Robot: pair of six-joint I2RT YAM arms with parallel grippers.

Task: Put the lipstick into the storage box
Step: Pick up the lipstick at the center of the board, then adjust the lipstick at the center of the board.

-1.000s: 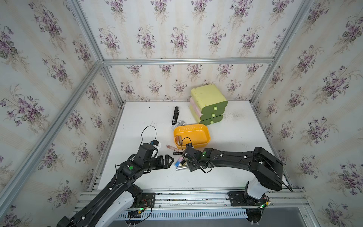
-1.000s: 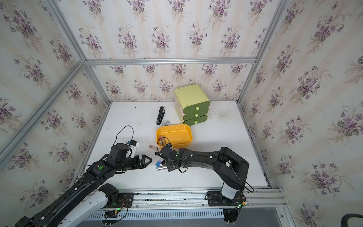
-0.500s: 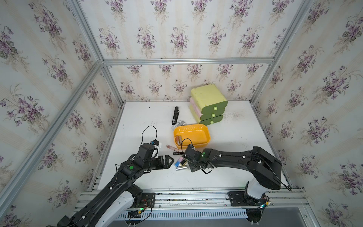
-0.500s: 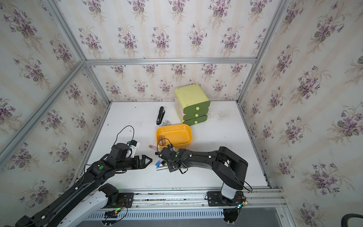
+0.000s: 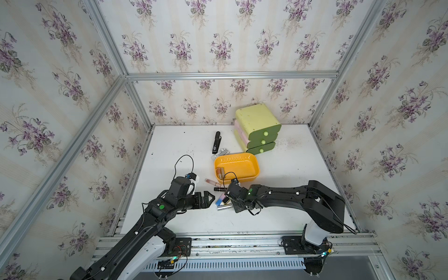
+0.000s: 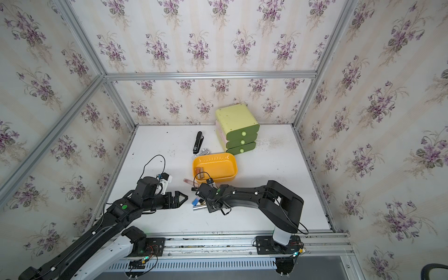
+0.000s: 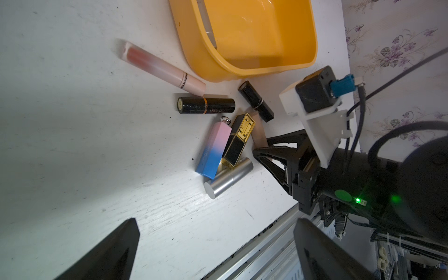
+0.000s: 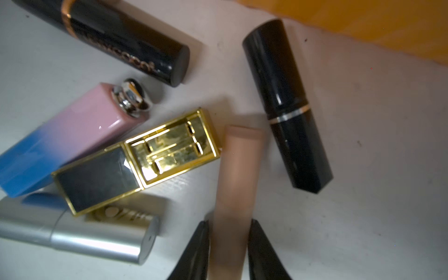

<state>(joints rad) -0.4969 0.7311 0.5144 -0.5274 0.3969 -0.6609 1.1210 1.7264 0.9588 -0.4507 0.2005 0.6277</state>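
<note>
The right gripper (image 8: 229, 221) narrows its jaws onto the matte beige cylindrical lipstick tube (image 8: 238, 169) near the orange-yellow plastic storage box (image 8: 363, 19).

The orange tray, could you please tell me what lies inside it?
Two lipsticks lie side by side at one end of the tray; nothing else shows. Its near wall hides a strip of floor.

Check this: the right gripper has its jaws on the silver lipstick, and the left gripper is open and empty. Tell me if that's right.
Wrong tube. The right gripper has its jaws on the beige lipstick, as the right wrist view shows; the silver lipstick lies clear of them. The left gripper is open and empty.
</note>
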